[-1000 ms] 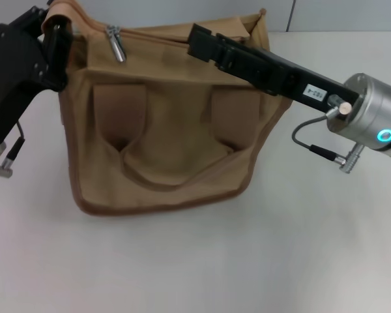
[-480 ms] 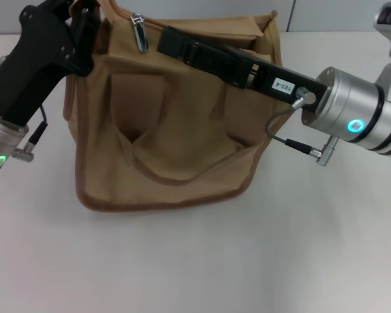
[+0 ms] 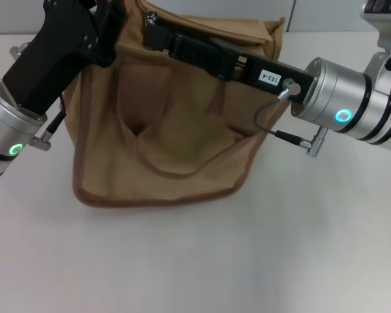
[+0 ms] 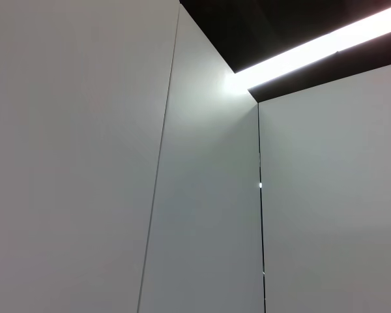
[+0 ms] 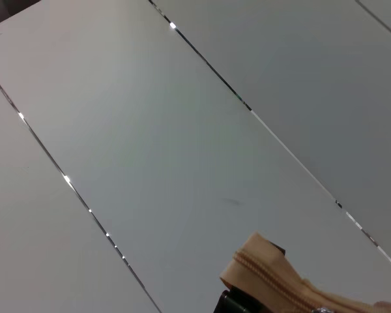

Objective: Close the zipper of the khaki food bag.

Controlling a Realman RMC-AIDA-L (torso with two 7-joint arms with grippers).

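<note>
Change: our two arms have moved toward each other since a second ago; the metal pull tab has slipped behind our right fingers.
Bag: the boxy tan canvas food bag (image 3: 166, 130) stands upright on the white table (image 3: 260, 261).
Left gripper (image 3: 107, 16): closed on the bag's top left corner.
Right gripper (image 3: 155, 32): at the tan zipper line (image 5: 274, 282); we cannot tell its finger state.
Key relation: the zipper runs rightward from our right fingertips, along the bag's top.
</note>
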